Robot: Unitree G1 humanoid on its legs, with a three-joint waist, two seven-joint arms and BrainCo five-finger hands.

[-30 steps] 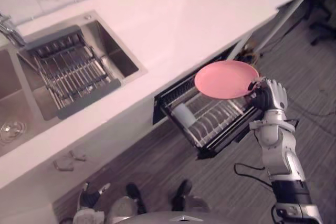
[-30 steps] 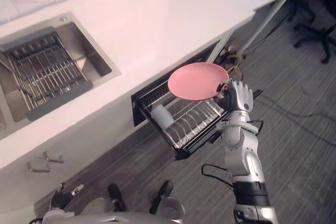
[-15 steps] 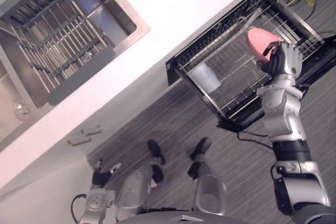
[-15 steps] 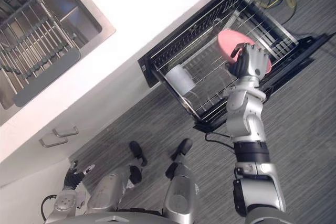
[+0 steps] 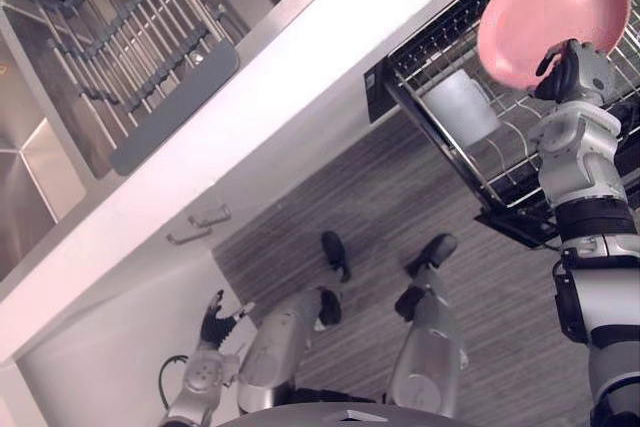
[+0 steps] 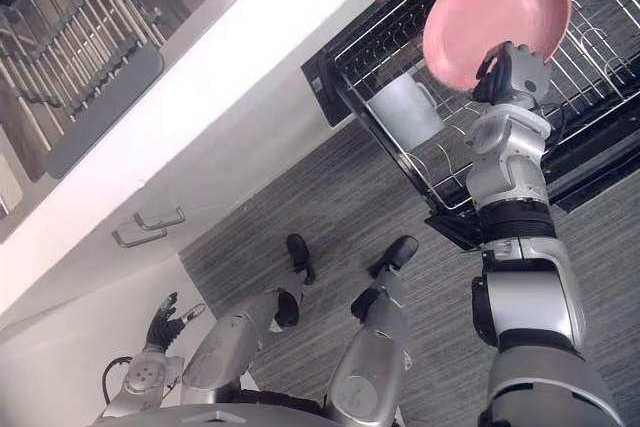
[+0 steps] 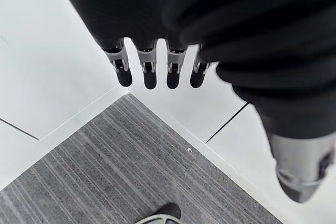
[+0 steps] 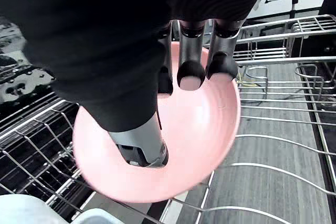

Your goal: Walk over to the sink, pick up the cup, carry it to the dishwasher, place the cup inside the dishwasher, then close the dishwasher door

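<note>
One pink plate [image 6: 495, 17] is in our right hand [image 6: 510, 72]. The fingers [image 8: 191, 74] and the thumb are over the plate's face. We hold it nearly flat, face up, just above the wire rack [image 6: 590, 47] of the dishwasher [image 6: 318, 87]. The dishwasher is open and the rack is pulled out over the grey striped floor [image 5: 380, 197].

We have no cup in either hand. A white cup [image 6: 405, 109] sits inside the wire rack, near its front corner. It is just beside the plate and lower down, and we cannot tell if the two touch.

Our left hand [image 5: 215, 322] hangs low at our side, close to the white cupboard [image 5: 120, 337]. It is well apart from the dishwasher. Its fingers [image 7: 149, 74] are straight and loose, and it holds nothing.

The white counter [image 5: 330, 37] runs above the dishwasher. The steel sink [image 5: 40, 157] is set in the counter, far from the rack. A grey drain tray [image 5: 130, 57] with metal bars lies across the sink. Two small metal handles [image 5: 200, 227] are on the cupboard front under the counter.
</note>
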